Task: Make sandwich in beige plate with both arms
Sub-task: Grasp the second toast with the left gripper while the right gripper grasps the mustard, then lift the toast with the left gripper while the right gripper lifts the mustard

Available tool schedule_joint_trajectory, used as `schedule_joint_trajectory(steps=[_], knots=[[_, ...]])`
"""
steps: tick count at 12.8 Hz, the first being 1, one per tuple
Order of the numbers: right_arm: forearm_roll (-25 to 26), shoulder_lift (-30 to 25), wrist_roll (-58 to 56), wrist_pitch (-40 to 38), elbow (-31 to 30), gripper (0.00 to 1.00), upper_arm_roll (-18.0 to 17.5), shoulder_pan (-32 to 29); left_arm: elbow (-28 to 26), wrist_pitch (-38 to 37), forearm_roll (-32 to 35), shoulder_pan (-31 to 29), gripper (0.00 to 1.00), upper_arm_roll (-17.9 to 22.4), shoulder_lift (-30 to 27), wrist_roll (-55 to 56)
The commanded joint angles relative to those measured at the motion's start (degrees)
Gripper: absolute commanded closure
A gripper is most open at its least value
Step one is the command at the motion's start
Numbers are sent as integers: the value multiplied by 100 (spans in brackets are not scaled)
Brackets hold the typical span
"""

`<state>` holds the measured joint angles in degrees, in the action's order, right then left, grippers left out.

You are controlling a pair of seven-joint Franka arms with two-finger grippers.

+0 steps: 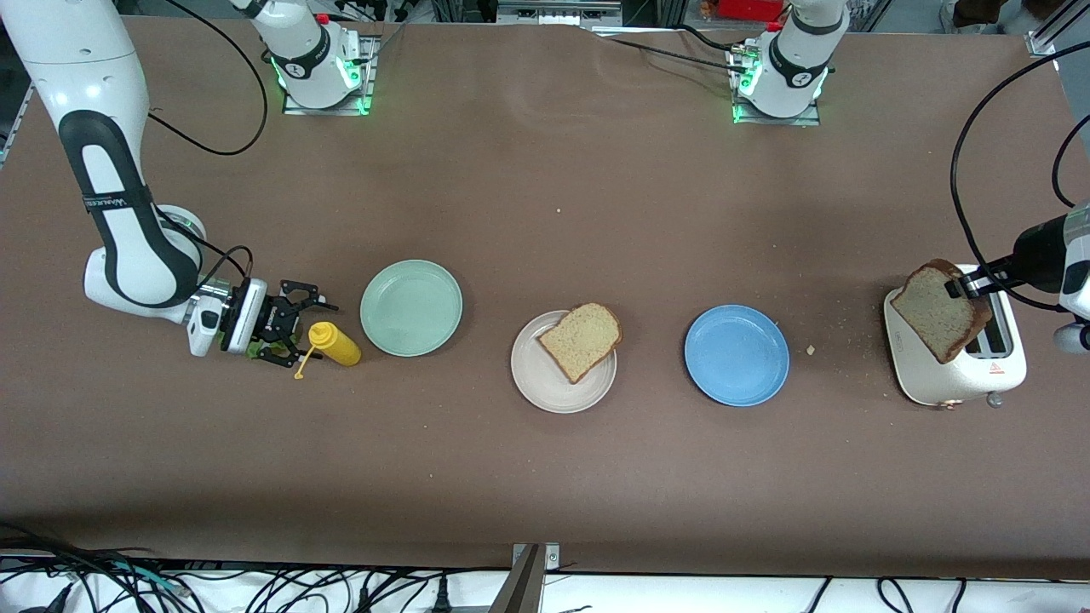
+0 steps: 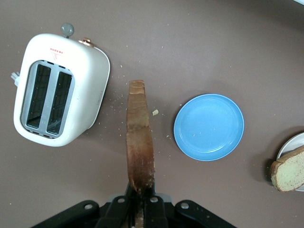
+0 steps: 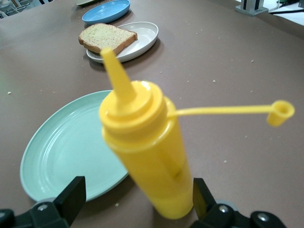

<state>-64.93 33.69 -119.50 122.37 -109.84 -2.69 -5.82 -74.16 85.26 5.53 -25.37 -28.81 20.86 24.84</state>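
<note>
A slice of bread (image 1: 581, 340) lies on the beige plate (image 1: 545, 393) at the middle of the table. My left gripper (image 1: 971, 285) is shut on a second slice (image 1: 941, 313), held on edge in the air over the white toaster (image 1: 958, 375). In the left wrist view that slice (image 2: 140, 142) stands edge-on in the shut gripper (image 2: 141, 202), beside the toaster (image 2: 90, 90). My right gripper (image 1: 298, 330) is open and low at the right arm's end of the table. Its fingers (image 3: 71, 197) flank a yellow squeeze bottle (image 3: 147, 156) without pressing it.
A mint-green plate (image 1: 411, 306) sits beside the yellow bottle (image 1: 336, 343); the bottle's cap hangs open on its tether (image 3: 280, 113). A blue plate (image 1: 737, 355) lies between the beige plate and the toaster. Something green (image 1: 253, 350) shows under the right hand. Crumbs lie near the toaster.
</note>
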Motion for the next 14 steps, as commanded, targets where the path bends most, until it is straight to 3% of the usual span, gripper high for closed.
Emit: schedule_joint_trajectory(steps=[1, 2, 3, 4, 6, 7, 8, 11, 12, 14], knots=[[-134, 357, -135, 59, 427, 1, -109, -7, 217, -18, -760, 969, 100, 1380, -29, -84], [-169, 357, -135, 94, 446, 6, -109, 20, 235, -18, -1025, 1373, 100, 1987, -38, -276], [-186, 366, -135, 121, 446, 21, -109, 55, 236, -27, -1149, 1708, 100, 2437, -65, -452], [-187, 357, -135, 199, 446, 43, -109, 72, 201, -27, -1246, 1876, 100, 2677, -161, -698], [-187, 349, -135, 244, 446, 89, -109, 108, -114, -184, -1291, 1974, 100, 2802, -389, -1295], [-187, 340, -135, 270, 446, 100, -109, 108, -412, -194, -1291, 1957, 100, 2811, -625, -1515], [-195, 331, -126, 314, 446, 100, -109, 125, -702, -115, -1291, 1914, 100, 2811, -775, -1718], [-47, 183, -12, 603, 446, 100, -127, 230, -775, 17, -1239, 2123, 100, 2881, -742, -1737], [215, 25, 162, 822, 446, 100, -127, 300, -766, 26, -1239, 2263, 100, 3038, -707, -1720], [1581, -396, 1632, 965, 402, 100, -118, 511, -731, 26, -1221, 2362, 100, 3198, -680, -1702]])
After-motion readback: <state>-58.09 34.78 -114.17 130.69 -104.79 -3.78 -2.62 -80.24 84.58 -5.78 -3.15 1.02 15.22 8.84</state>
